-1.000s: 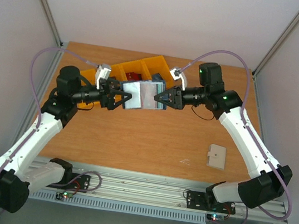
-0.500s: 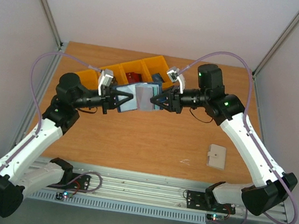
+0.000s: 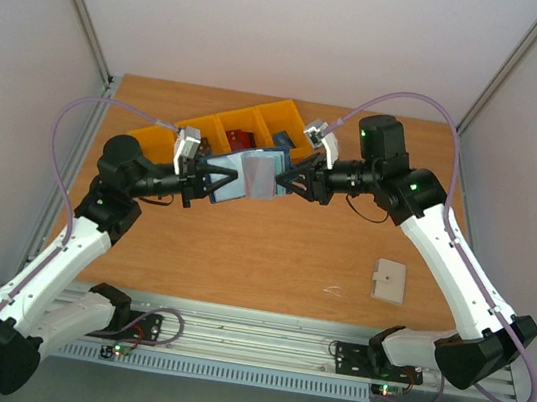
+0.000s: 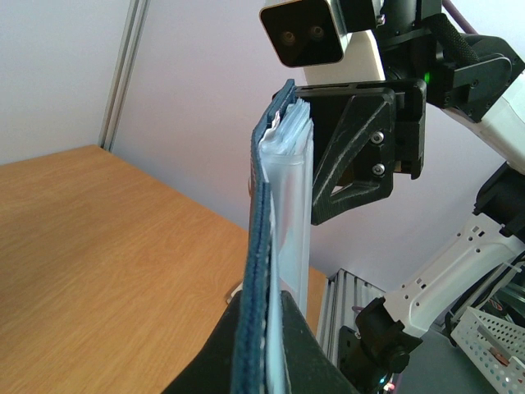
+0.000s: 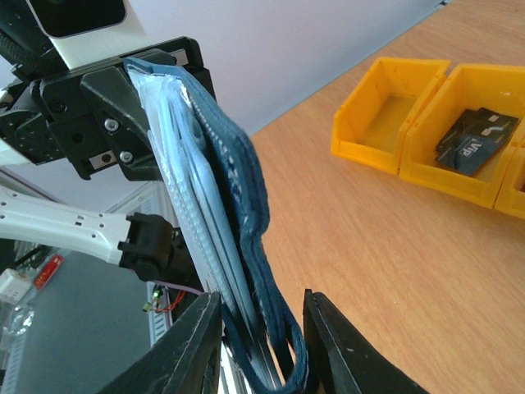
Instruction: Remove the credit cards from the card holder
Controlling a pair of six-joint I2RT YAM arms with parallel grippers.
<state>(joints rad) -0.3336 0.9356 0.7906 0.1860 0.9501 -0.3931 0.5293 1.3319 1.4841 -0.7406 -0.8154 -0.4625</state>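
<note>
The dark navy card holder (image 3: 247, 176) hangs in the air above the table between both grippers, its light blue-grey pockets facing up. My left gripper (image 3: 213, 181) is shut on its left end; in the left wrist view both fingers (image 4: 316, 353) press the navy cover (image 4: 257, 246) and the pockets together. My right gripper (image 3: 290, 179) stands open around the right end. In the right wrist view the folded holder (image 5: 238, 238) sits between the spread fingers (image 5: 336, 345). A black credit card (image 3: 240, 140) lies in a bin; it reads "VIP" (image 5: 476, 139). I cannot tell whether cards sit in the pockets.
A row of yellow bins (image 3: 276, 116) stands on the table just behind the holder, one holding a bluish item (image 3: 283, 140). A beige square pad (image 3: 389, 281) lies on the right part of the wooden table (image 3: 271, 252).
My left gripper has closed on the holder's left end, having been open around it. My right gripper, earlier shut on the right end, has spread its jaws. The holder has shifted slightly.
</note>
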